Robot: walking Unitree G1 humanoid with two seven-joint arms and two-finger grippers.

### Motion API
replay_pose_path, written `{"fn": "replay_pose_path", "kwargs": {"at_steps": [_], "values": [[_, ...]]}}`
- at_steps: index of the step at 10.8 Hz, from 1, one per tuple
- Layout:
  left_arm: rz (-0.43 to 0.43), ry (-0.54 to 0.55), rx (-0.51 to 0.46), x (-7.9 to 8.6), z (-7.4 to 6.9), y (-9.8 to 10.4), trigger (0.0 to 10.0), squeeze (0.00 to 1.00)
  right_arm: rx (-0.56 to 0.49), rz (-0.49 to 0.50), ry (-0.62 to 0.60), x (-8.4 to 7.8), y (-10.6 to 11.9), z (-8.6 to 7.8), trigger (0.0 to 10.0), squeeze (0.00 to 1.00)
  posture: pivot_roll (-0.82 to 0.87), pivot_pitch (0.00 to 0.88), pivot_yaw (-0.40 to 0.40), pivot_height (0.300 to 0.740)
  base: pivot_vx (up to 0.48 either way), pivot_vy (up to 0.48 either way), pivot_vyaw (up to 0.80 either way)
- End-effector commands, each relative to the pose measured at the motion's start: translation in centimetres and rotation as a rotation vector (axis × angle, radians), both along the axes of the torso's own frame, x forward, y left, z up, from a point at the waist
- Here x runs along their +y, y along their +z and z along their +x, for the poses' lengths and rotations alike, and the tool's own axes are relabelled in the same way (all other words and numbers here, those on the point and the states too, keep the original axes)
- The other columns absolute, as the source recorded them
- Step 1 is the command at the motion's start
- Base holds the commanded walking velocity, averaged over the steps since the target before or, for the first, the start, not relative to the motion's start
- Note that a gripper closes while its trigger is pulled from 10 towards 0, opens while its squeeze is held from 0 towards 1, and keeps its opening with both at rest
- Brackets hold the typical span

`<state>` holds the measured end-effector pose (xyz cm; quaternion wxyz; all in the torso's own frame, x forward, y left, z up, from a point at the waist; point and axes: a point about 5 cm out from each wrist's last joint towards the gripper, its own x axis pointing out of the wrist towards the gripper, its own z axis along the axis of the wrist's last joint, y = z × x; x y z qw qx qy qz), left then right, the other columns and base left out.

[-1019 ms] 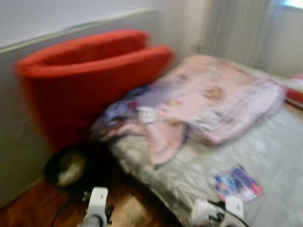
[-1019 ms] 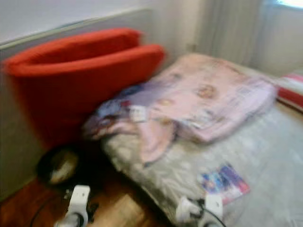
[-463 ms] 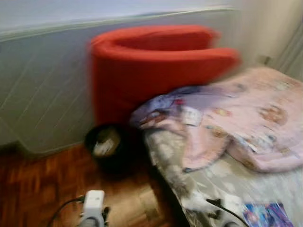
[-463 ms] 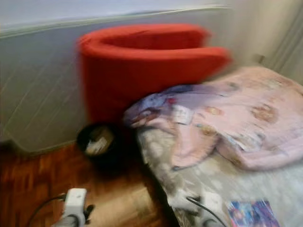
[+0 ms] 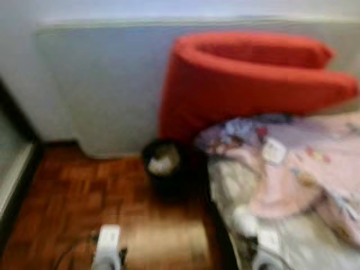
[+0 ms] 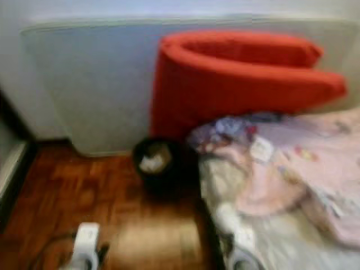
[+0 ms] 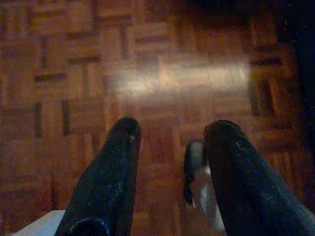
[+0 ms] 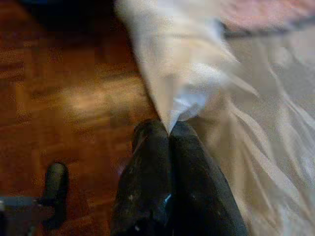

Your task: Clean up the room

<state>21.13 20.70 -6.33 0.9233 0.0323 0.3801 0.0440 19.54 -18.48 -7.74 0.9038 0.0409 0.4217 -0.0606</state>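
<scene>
While a crumpled white tissue/wrapper [image 8: 184, 105] is pinched betw. the pressed-together fingers of the right gripper [image 8: 170, 135], low at lower right of the head views by the bed edge, a carry-to-bin step is judged to be in hand. The small round black waste bin [image 5: 166, 169], already holding pale scraps, is seen at centre frame on the brown parquet floor [image 5: 84, 197], at the foot of the folded red foam mattress [image 5: 253, 79] and just beside the grey-sheeted bed [image 5: 292, 247] w/ its pink printed blanket [image 5: 315, 169]. The left gripper [image 7: 172, 147] is held spread over bare floor, nothing betw. its fingers. Next move prob. calls for stepping nearer, bringing the right gripper over the bin mouth, then releasing.
</scene>
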Motion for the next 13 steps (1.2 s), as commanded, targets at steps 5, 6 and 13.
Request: {"fn": "replay_pose_path", "kwargs": {"at_steps": [5,6,13], "values": [[-0.009,0.008,0.020,-0.36,-0.32,-0.30,10.0,0.00,0.022,-0.010,0.000,-0.58,-0.28,-0.68,10.0,0.00,0.17,0.012,-0.051,0.740,0.000,0.000,0.80],[-0.006,0.004,0.026,-0.35,-0.39,-0.35,10.0,0.00,0.021,-0.008,0.001,-0.55,-0.28,-0.67,10.0,0.00,0.17,0.021,-0.050,0.740,0.000,0.000,0.80],[0.003,-0.002,0.048,-0.28,-0.67,-0.53,10.0,0.00,0.022,0.015,-0.021,-0.35,-0.39,-0.84,10.0,0.00,0.16,0.022,-0.042,0.740,0.000,0.000,0.40]]}}
